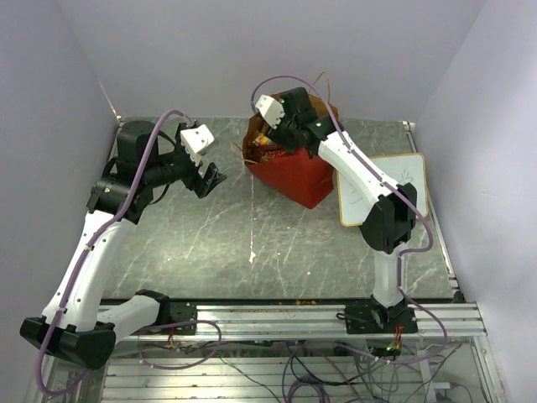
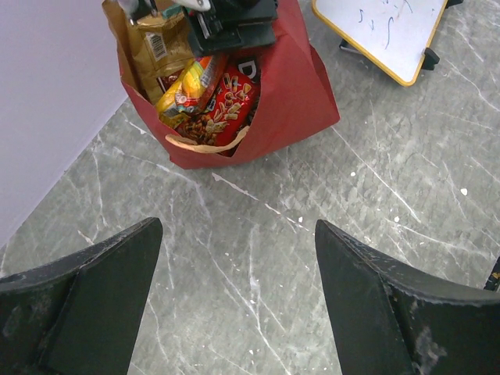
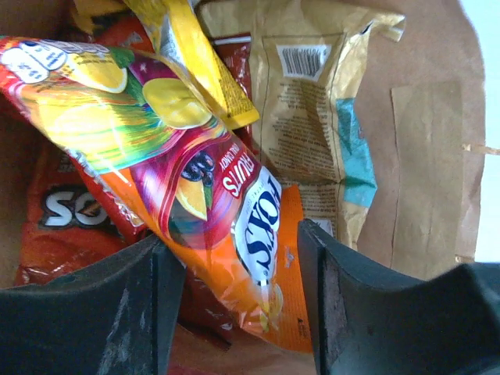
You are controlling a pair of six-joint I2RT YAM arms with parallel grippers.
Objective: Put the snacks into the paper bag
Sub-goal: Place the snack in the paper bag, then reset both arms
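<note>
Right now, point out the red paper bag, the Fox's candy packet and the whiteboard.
red paper bag (image 2: pixel 301 94): left wrist view, red outer side wall.
Fox's candy packet (image 3: pixel 234 211): right wrist view, printed front near the logo.
whiteboard (image 2: pixel 379 31): left wrist view, white writing surface.

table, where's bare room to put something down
Bare tabletop: the wide stretch between the paper bag and the arm bases, and below the left gripper. Crowded: the bag's mouth, full of snacks plus the right gripper; whiteboard on the right.

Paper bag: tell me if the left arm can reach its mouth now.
Probably not cleanly: the right end effector occupies the mouth of the paper bag, among the snacks. The left end effector, open, has bare table ahead.
</note>
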